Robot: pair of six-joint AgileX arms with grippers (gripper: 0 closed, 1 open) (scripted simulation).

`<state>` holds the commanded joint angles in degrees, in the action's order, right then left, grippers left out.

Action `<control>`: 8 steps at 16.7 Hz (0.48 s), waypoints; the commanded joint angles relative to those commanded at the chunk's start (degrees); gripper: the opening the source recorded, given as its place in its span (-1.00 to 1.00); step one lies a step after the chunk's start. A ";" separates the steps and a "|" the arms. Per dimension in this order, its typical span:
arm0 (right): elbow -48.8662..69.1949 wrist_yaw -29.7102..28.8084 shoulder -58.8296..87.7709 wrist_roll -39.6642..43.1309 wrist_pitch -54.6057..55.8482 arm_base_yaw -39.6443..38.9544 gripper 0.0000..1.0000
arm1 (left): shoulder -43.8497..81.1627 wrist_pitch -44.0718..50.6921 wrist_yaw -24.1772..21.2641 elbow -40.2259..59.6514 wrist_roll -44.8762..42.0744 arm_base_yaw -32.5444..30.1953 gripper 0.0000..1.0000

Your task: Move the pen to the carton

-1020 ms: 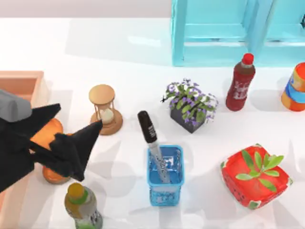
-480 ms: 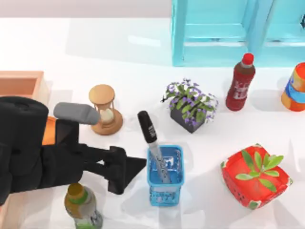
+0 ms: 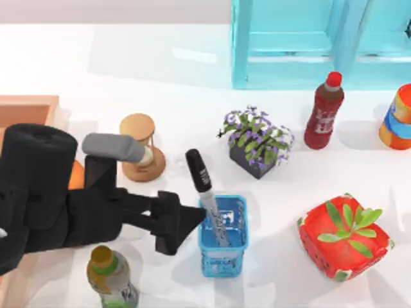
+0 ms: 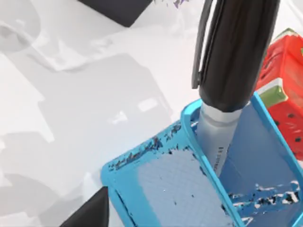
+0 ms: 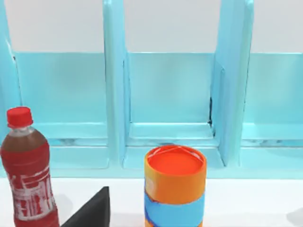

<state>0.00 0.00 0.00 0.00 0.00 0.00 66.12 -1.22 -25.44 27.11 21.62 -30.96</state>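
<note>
The pen (image 3: 204, 189) stands tilted in a small blue mesh basket (image 3: 223, 253); its black cap sticks up above the rim and its silver-grey barrel is inside. The left wrist view has the pen (image 4: 227, 71) very close, over the basket (image 4: 156, 189). My left gripper (image 3: 189, 224) is open just left of the basket, pointing at the pen's barrel without touching it; one fingertip (image 4: 92, 213) shows at the basket's corner. The orange-brown carton (image 3: 26, 109) sits at the far left, mostly hidden behind my left arm. One fingertip (image 5: 92, 210) of my parked right gripper shows, and it is open.
An hourglass (image 3: 138, 144) stands behind my left arm and a green bottle (image 3: 112, 276) in front of it. A flower pot (image 3: 257, 141), red bottle (image 3: 324, 119), orange-blue can (image 3: 395, 119) and red leafy box (image 3: 343, 234) stand to the right. A cyan shelf (image 3: 321, 38) lines the back.
My left arm has swung over from the left and stretched rightward, bringing its open gripper up to the blue basket. The pen has not moved.
</note>
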 joint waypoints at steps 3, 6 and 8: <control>0.00 0.00 0.00 0.00 0.00 0.00 1.00 | 6.12 -4.74 1.81 2.27 1.64 -2.45 1.00; 0.00 0.00 0.00 0.00 0.00 0.00 1.00 | 14.07 -11.44 3.68 3.93 2.96 -4.62 1.00; 0.00 0.00 0.00 0.00 0.00 0.00 1.00 | 19.20 -16.08 4.76 4.52 3.70 -5.93 1.00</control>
<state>0.00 0.00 0.00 0.00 0.00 0.00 85.32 -17.30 -20.68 31.63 25.32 -36.89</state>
